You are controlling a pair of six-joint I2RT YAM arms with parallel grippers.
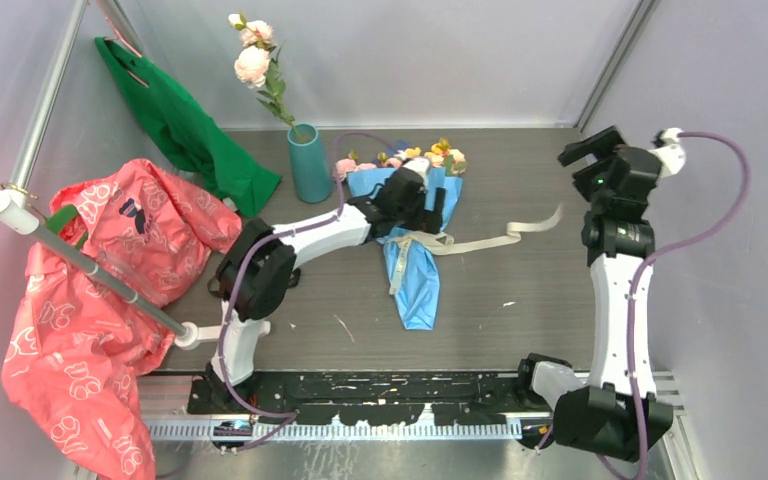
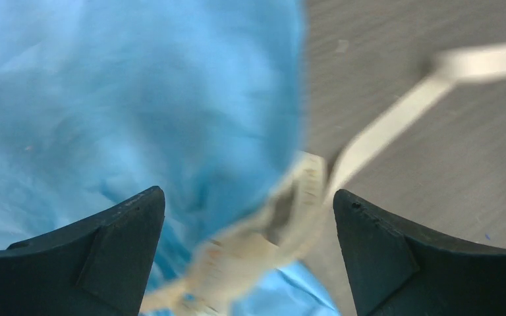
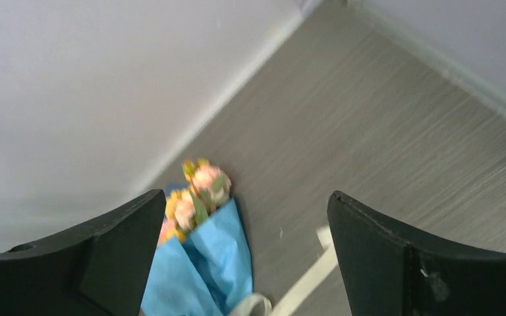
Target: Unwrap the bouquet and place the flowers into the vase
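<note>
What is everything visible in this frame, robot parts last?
bouquet: one, blue paper with pink and yellow heads, table centre
ribbon: one, cream, across bouquet, trailing right
vase: one, teal, left of bouquet
flowers: pale pink, stem count unclear, standing in vase
cloth bag: one, green, back left
plastic bag: one, red-pink printed, left
left gripper: black, open over bouquet
right gripper: black, open, empty, at right

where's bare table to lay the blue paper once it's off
Widest bare patch: between the bouquet and the right arm, near side of the cream ribbon. Also the strip nearer than the bouquet's tip. Crowded left: vase, green bag, pink plastic bag, left arm.
</note>
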